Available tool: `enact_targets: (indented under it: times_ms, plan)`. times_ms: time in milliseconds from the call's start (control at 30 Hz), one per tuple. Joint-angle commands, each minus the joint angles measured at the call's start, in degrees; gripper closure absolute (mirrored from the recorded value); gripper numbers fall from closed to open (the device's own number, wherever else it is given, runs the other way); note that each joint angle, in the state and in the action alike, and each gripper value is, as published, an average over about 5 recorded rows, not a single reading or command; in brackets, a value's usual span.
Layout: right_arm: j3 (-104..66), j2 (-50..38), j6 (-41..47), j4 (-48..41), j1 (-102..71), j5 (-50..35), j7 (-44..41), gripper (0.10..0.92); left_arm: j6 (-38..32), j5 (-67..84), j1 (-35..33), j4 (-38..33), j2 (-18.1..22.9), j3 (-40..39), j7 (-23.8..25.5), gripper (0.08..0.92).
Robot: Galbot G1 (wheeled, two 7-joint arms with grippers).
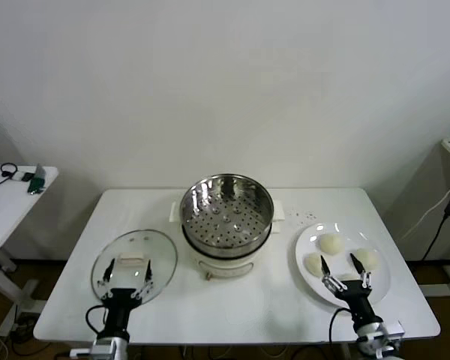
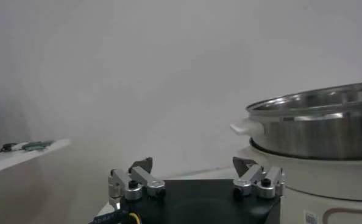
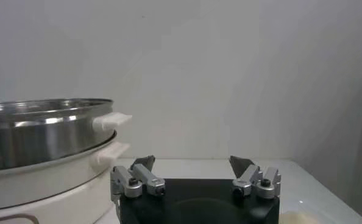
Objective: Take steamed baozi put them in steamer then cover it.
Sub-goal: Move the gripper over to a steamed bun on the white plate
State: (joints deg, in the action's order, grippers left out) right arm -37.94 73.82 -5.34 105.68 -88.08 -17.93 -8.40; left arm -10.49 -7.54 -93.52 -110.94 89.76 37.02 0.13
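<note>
Buns first: I count three small, smooth, cream-white steamed baozi (image 1: 330, 243) in the head view, all lying on the flat white round plate (image 1: 379, 289) at the right end of the white table (image 1: 232, 307). A fourth may sit beneath my right gripper, but I cannot tell. None is in the steamer (image 1: 226, 212), the shiny round stainless-steel basket with a perforated floor on its cream-white pot base at the table's centre; that floor shows bare. The round glass lid (image 1: 161, 251) with a cream handle lies flat on the table to the steamer's left, so the basket stands uncovered.

My right gripper (image 1: 345, 270) hangs over the near edge of the plate, jaws spread wide with nothing between them, one fingertip near the bun on each side. My left gripper (image 1: 127, 274) hangs over the near part of the glass lid, likewise wide apart and holding nothing.

Progress, as I judge it: no part of the task is done. Every visible bun has yet to be carried to the basket, and the lid goes on only after that. The right arm looks placed to start on the buns, the left to take the lid afterwards.
</note>
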Motion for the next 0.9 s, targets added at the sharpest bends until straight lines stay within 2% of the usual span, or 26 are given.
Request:
enact_targets:
  times_ms: [33,267,433,533,700,900]
  plan:
    - [-0.8,-5.3,7.8,0.6,4.3,1.7,-2.2,0.203,1.0,-0.4,-0.1,-0.2,-0.8,-0.2,-0.4,0.177]
    - [2.6,-24.8,21.0,-3.7,15.1,4.3,-14.6,0.203,1.2,0.0,-0.3,-0.8,-2.1,-0.7,-0.4,0.177]
    - [7.1,-35.6,25.2,-9.4,22.6,6.5,-28.2,0.203,0.6,1.0,-0.8,-0.8,-2.8,-0.7,-0.4,0.177]
    - [11.6,-39.9,24.6,-14.0,29.4,10.0,-37.4,0.203,0.2,1.5,-1.1,-0.6,-3.4,-0.8,-0.3,0.177]
    - [26.0,-45.9,21.2,-21.2,45.4,15.8,-46.7,0.203,0.1,2.5,-1.2,-0.4,-4.3,-0.6,-0.3,0.177]
    - [55.4,-50.8,15.9,-28.2,70.9,20.4,-55.3,0.203,0.7,4.1,-1.3,-0.6,-5.4,-0.4,-0.4,0.177]
